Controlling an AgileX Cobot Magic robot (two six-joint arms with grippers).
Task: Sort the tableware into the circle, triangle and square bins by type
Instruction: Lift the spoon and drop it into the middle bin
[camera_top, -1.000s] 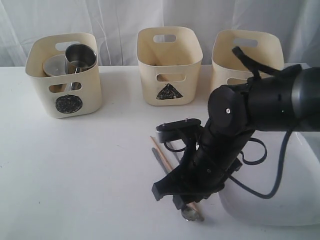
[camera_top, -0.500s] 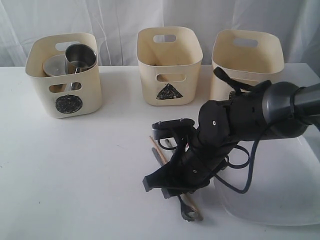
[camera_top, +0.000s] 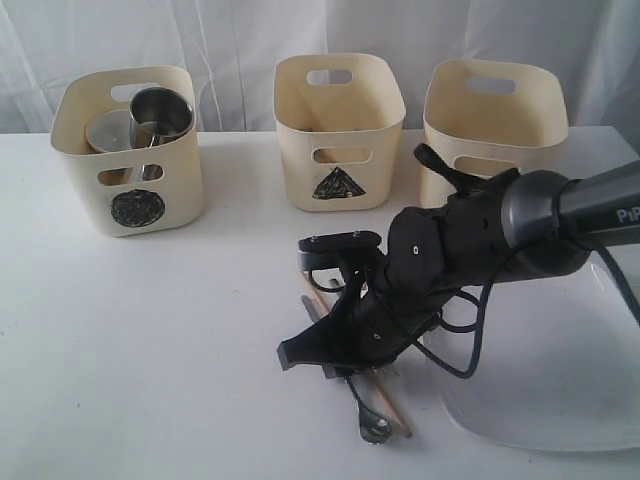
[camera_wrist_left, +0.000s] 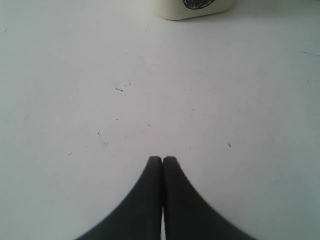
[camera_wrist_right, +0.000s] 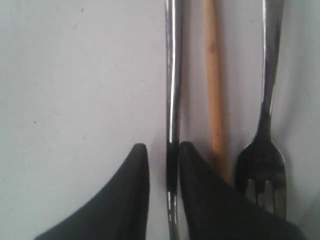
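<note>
Near the middle of the table (camera_top: 150, 330), the right gripper (camera_wrist_right: 163, 146) straddles one thin steel handle (camera_wrist_right: 173, 90) (knife or spoon, unclear); whether its fingers pinch it I cannot tell. Just beside lie one chopstick (camera_wrist_right: 214, 75) and one fork (camera_wrist_right: 262, 165). One white tray (camera_top: 560, 400) lies near. Three bins stand behind: circle bin (camera_top: 130, 180) (holding a mug (camera_top: 160, 112)), triangle bin (camera_top: 340, 150), third bin (camera_top: 495, 110). The left gripper (camera_wrist_left: 162, 159) is clenched, empty.

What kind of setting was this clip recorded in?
Probably a staged robot test bench rather than a real kitchen: a bare white table, a white curtain as backdrop, and three cream bins in a row, two showing hand-drawn shape marks.
</note>
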